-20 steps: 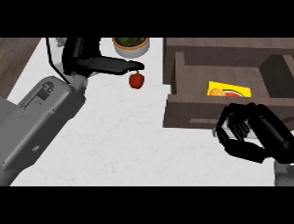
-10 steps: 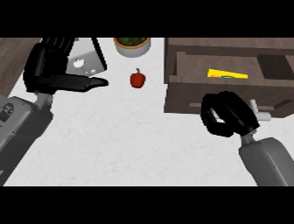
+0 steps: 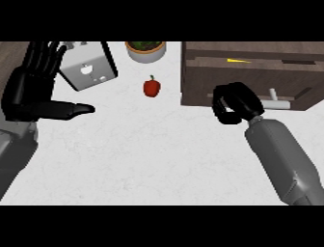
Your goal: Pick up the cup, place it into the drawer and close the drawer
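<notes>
No words, numbers or brand names can be read anywhere. The only sign is a small white apple-like mark on the grey box [image 3: 88, 71] at the upper left of the frame; whether it is a logo cannot be told.

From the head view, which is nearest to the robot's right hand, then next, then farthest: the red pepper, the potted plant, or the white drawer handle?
Measured from the right hand:
1. White drawer handle, just to its right on the drawer front.
2. Red pepper, on the counter to its left.
3. Potted plant, far back-left.
</notes>
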